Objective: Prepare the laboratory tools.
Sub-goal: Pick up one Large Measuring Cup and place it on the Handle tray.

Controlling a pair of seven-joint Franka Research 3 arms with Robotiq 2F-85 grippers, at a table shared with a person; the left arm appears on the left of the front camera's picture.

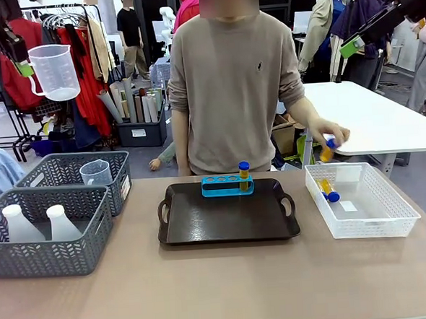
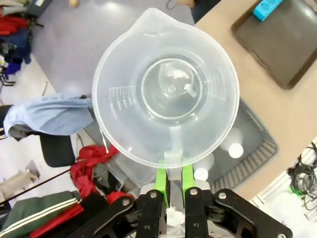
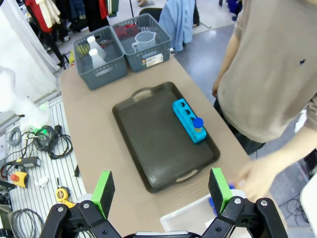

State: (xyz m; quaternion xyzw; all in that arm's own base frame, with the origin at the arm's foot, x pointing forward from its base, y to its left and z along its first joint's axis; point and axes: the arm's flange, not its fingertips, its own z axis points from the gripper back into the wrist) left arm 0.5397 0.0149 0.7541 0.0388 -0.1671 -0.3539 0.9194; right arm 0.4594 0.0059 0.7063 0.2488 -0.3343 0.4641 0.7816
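Clear plastic handled measuring beaker (image 1: 54, 71) hangs high at far left, its handle pinched in the closed left gripper (image 2: 173, 171). One blue-capped tube of yellow liquid (image 1: 244, 173) stands in a blue rack (image 1: 218, 186) on the dark brown tray (image 1: 224, 224). A person's hand (image 1: 332, 133) holds another tube (image 1: 328, 151) above the white mesh basket (image 1: 380, 227). Right gripper (image 3: 161, 186) is spread wide, empty.

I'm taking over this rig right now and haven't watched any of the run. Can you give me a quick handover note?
Left tool: shut on the handle of a beaker, raised high near the table's left end.
Right tool: open, holding nothing, raised at the right.
Person's hand: holds a tube above the white basket.
Done: one racked tube stands in the blue rack on the tray.
Left: at least one loose tube lies in the white basket; two flasks sit in the near grey basket, and a second beaker in the far grey basket.
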